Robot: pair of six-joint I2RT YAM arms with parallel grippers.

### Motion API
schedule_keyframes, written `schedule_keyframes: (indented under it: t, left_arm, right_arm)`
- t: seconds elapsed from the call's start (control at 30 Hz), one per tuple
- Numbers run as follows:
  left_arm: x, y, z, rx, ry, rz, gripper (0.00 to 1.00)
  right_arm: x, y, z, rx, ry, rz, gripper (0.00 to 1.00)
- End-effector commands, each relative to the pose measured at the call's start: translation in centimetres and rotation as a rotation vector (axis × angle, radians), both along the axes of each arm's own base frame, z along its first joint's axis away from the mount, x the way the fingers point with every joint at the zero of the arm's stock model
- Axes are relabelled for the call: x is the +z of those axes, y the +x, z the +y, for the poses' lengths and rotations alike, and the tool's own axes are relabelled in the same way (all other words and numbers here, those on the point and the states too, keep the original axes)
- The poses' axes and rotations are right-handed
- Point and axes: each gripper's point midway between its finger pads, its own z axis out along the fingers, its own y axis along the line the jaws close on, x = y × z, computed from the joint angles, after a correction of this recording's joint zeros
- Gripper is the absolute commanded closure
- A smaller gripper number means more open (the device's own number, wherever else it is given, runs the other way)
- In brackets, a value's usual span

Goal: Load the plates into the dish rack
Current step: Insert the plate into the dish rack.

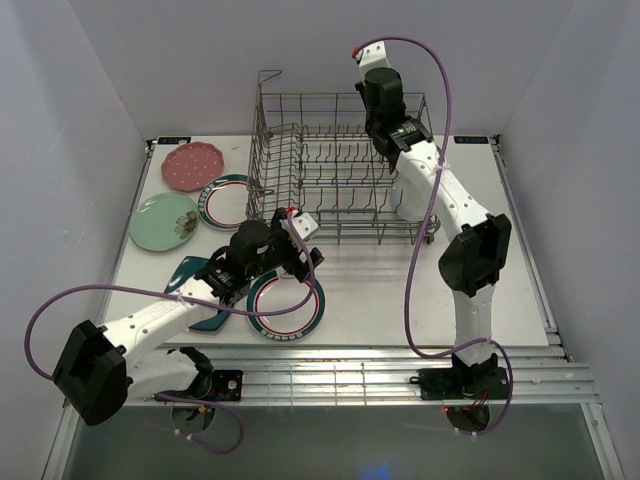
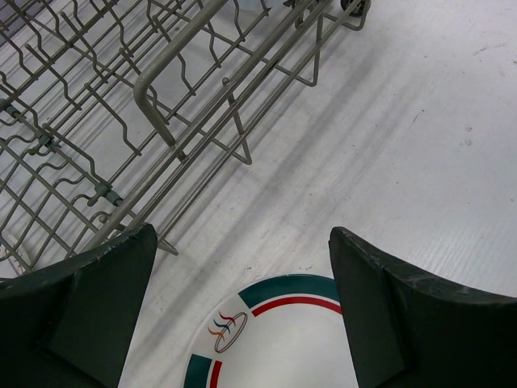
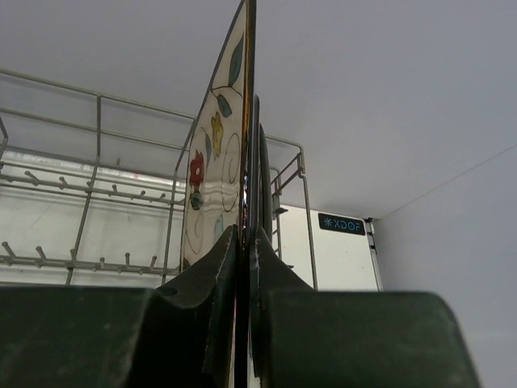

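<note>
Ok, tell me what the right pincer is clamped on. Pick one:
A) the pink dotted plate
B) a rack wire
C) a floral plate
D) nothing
C: in the right wrist view the right pincer is shut on the edge of a floral plate, which stands upright between its fingers.

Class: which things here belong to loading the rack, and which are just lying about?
Job: dish rack; pink dotted plate; mint plate; far rimmed plate; near rimmed plate; teal square plate; floral plate in right hand.
Not part of it: purple cables; XDOF label.
</note>
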Motion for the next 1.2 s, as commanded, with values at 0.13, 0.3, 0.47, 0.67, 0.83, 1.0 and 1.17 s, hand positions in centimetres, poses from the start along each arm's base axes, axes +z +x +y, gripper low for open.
schedule_keyframes:
  t: [0.13,0.3,0.47,0.67,0.83,1.0,1.17]
  left_arm:
    - [-0.3,0.3,0.0,-0.009,0.007,-0.014,0.02]
    - [-0.5,0.6,-0.1,-0.002,0.015,-0.016,0.02]
    - [-0.8,0.9,-0.1,0.005,0.026,-0.016,0.02]
    - [-0.8,1.0,-0.1,0.008,0.027,-0.016,0.02]
    - [-0.8,1.1,-0.1,0.009,0.028,-0.016,0.02]
    - [-0.7,1.0,-0.1,0.006,0.025,-0.017,0.02]
    - [-0.7,1.0,-0.1,0.005,0.026,-0.016,0.02]
  right_arm:
    - [11.9,1.0,-4.0,-0.078,0.170,-0.367,0.92]
    - [11.0,2.5,-4.9,-0.063,0.188,-0.359,0.92]
    - [10.1,3.5,-5.4,-0.053,0.207,-0.350,0.92]
    - [9.1,4.3,-5.4,-0.048,0.203,-0.341,0.92]
    - [9.1,4.4,-5.3,-0.043,0.200,-0.341,0.92]
    - [9.3,4.3,-5.0,-0.025,0.196,-0.340,0.92]
    - [8.8,4.5,-4.9,-0.018,0.192,-0.326,0.92]
